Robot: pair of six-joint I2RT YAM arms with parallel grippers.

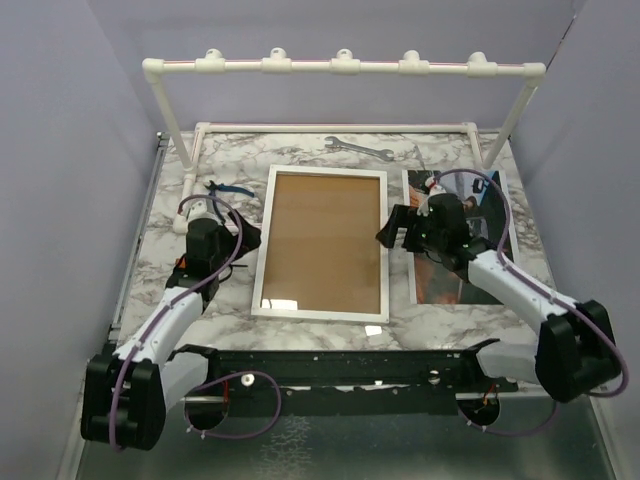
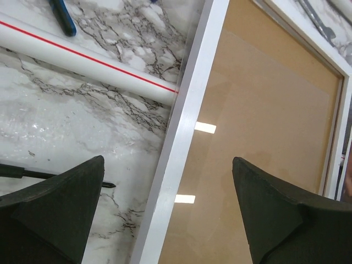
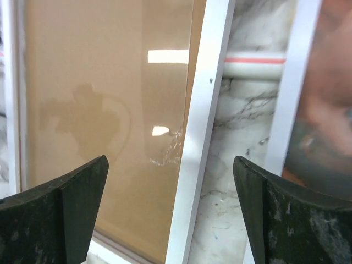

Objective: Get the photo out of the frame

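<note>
Left pincer: the left pincer (image 1: pixel 250 238) (image 2: pixel 165 165) is spread wide and holds nothing. It hangs over the frame's left edge.
Right pincer: the right pincer (image 1: pixel 392 228) (image 3: pixel 170 162) is spread wide too and holds nothing. It hangs over the frame's right edge.
Photo: the photo (image 1: pixel 462 285) lies flat on the table (image 1: pixel 300 335), out of the frame, on its right side. The right arm reaches across it.
Frame: the frame (image 1: pixel 322 172) lies flat in the middle of the table. Brown board shows behind its shiny glass.
Edges: the frame's white rim is thin and straight. The frame and photo lie side by side and do not touch.
Room to move: a thin strip of bare table runs between the frame and photo. There is more bare table left of the frame. The rack (image 1: pixel 340 65) stands at the far end, and a wrench (image 1: pixel 358 147) lies between it and the frame.
Top view only: both arms, the whole frame and the whole rack.
Left wrist only: up close, a pipe (image 2: pixel 82 58) with a red line meets the frame's left rim (image 2: pixel 190 118), and a blue tool (image 2: pixel 60 16) lies past it.
Right wrist only: the photo (image 3: pixel 324 110) is a red-brown blur with a white strip on its near edge. Bright lamp spots shine on the glass.
</note>
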